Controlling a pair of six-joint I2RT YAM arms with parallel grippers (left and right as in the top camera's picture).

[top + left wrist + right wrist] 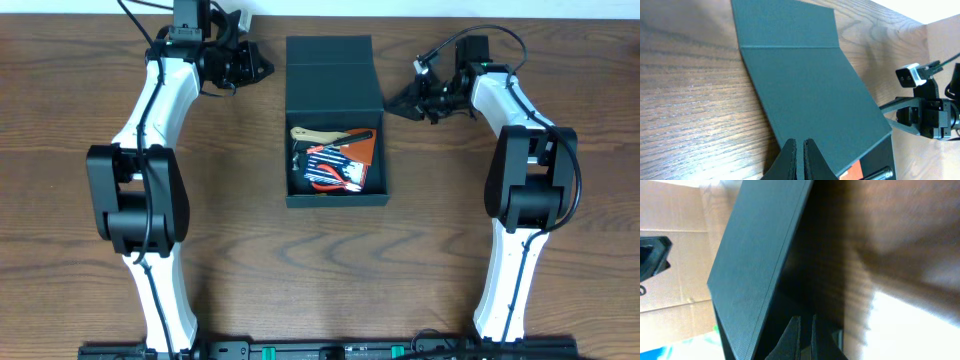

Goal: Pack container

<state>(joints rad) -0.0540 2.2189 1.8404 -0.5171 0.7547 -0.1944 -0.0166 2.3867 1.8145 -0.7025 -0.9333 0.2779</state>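
The container [335, 200] sits in the middle of the desk [240, 240], between the two arms. It is open, and its flap lid [333, 75] leans back on the far side. Inside I can see red-handled pliers [325, 178], a wooden-handled tool [315, 134] and an orange card [363, 150], all lying below the rim. To my eye the packing looks done, and closing the lid is the step in hand.

The left gripper [800, 159] hangs just beside the lid's left edge with its fingers pressed together and holding nothing. The right gripper [393, 103] is near the lid's right edge. From its wrist camera its fingers also look drawn together with nothing between them, though that view is dim and blurred.

To do this well, I would have one closed gripper get behind the flap near its top edge and push it forward over the hinge. The push should be slow and centred so the light box does not slide or twist. The other gripper could brace the front wall. The wooden handle deserves a look, since anything sticking up would keep the lid from seating flat.
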